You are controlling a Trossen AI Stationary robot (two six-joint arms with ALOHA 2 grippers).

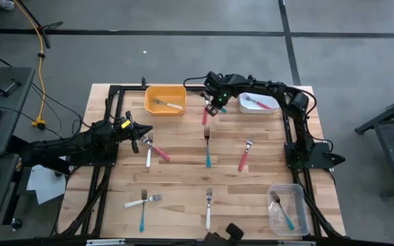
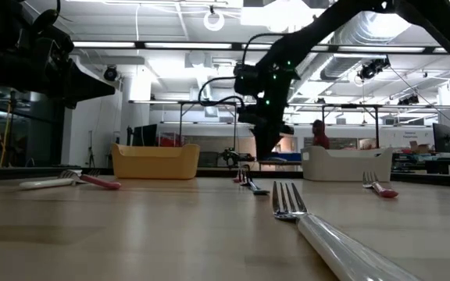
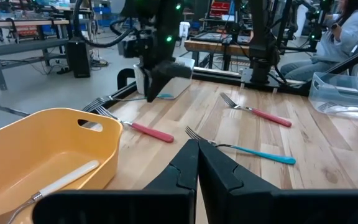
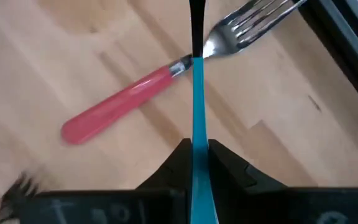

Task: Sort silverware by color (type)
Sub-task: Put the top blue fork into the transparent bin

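Slim teal-handled fork (image 4: 198,112) — silver tines.

Lighting, as you see it: even and bright from overhead; ceiling strip lights (image 2: 123,44) show in your low view and leave the arms there as dark silhouettes. Tabletop (image 1: 183,171): soft, short shadows, no harsh glare. Low view: the nearest white fork (image 2: 319,230) is sharp. Right wrist view: the red fork (image 4: 135,99) is soft, its handle smeared.
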